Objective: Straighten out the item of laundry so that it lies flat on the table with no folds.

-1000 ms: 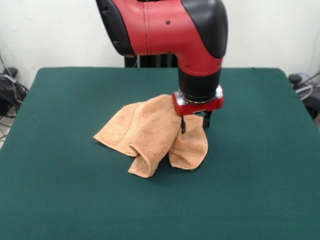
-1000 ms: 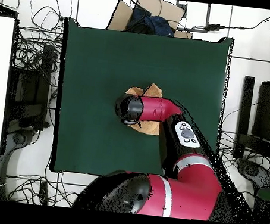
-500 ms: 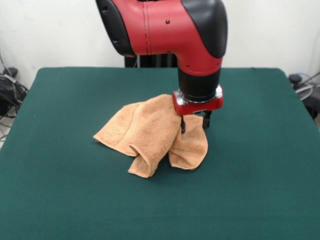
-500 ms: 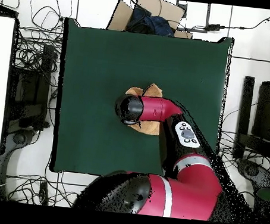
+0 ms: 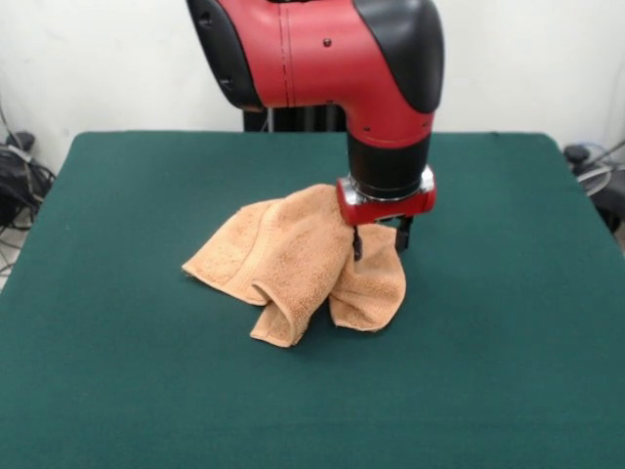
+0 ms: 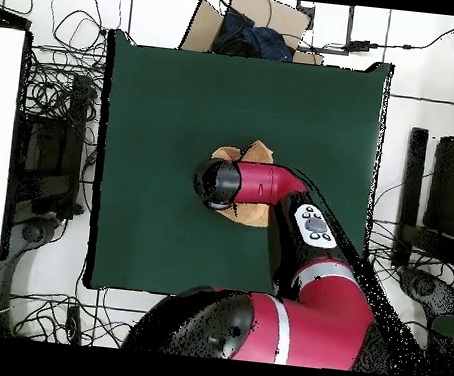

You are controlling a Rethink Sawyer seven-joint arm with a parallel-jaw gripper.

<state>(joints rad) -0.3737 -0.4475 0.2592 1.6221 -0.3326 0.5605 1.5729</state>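
plainly, we judge the towel [image 5: 298,266] soft, light and limp, so it should drape and drag when lifted; a free corner looks like the best hold. it lies bunched and folded near the middle of the table [image 5: 117,371]. our gripper [image 5: 379,244] hangs at its right part, fingers spread with cloth between them. from overhead the arm hides most of the towel.

The red and black arm [image 5: 332,59] reaches straight down, its gripper [image 5: 379,241] pointing downward with fingers [image 5: 357,244] set apart.
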